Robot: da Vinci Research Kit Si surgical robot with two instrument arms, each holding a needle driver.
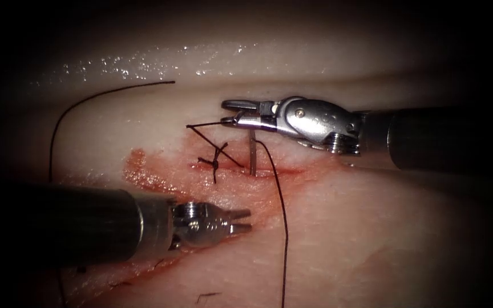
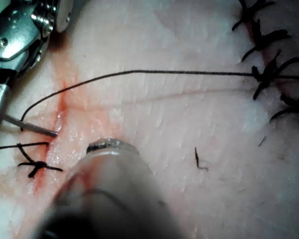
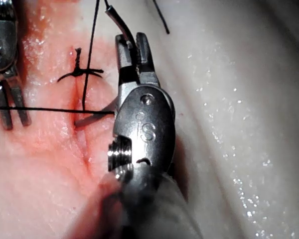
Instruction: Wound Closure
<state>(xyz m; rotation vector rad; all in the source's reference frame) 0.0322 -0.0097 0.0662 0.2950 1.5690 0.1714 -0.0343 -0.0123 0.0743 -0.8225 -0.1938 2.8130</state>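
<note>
My right tool [image 1: 228,113] reaches in from the right above the cut [image 1: 269,171], its jaws shut on the curved needle [image 1: 252,153] near the tail end. The needle [image 3: 127,31] drops from the jaws, and its tip [image 2: 54,133] meets the cut's edge just right of a tied stitch [image 1: 215,163]. Thread [image 1: 283,228] trails from there toward the near edge of the tissue. Below and left of the cut, my left tool [image 1: 245,221] holds nothing. Its jaws [image 3: 10,107] stand slightly open, apart from needle and thread.
A long loop of thread [image 1: 58,122] lies on the tissue at the left. Red fluid [image 1: 144,174] stains the surface around the cut. A row of earlier stitches [image 2: 269,74] and a loose cut end of thread [image 2: 199,160] lie farther along the tissue.
</note>
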